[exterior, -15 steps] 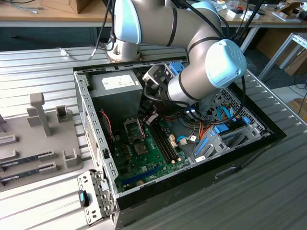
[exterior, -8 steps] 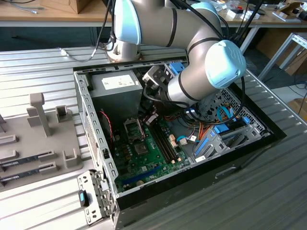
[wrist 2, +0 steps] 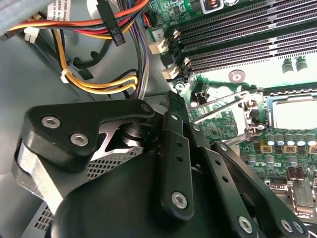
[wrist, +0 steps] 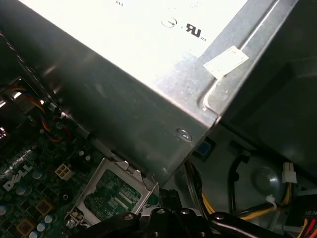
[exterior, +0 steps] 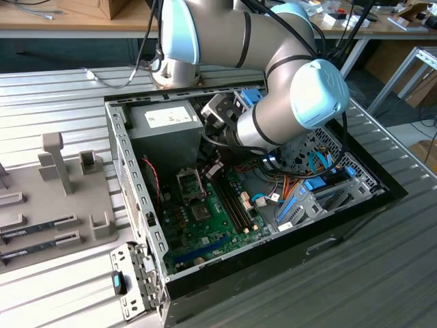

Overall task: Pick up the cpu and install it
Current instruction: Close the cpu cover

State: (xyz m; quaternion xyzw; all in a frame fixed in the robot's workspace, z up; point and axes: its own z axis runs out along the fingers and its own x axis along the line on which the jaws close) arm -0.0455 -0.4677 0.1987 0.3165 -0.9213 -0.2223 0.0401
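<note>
My gripper (exterior: 215, 169) hangs inside the open computer case (exterior: 130, 178), low over the green motherboard (exterior: 205, 225). It sits just to the exterior view's right of the dark metal socket frame (exterior: 190, 183). In the second wrist view its black linkage (wrist 2: 173, 163) lies beside that frame (wrist 2: 257, 114), whose wire levers stick out toward the gripper. A pale glaring square (wrist 2: 294, 113) lies beside the frame; I cannot tell whether it is the cpu. In the first wrist view the frame (wrist: 106, 171) surrounds a green patch, close to the gripper's links (wrist: 163, 220).
The silver power supply (exterior: 167, 126) stands just behind the socket and looms close (wrist: 148, 49). Memory slots (wrist 2: 247, 39) and bundled coloured cables (wrist 2: 99, 84) flank the gripper. Drive bays with blue clips (exterior: 314, 195) fill the case's right side. A grey fixture tray (exterior: 61, 205) lies outside.
</note>
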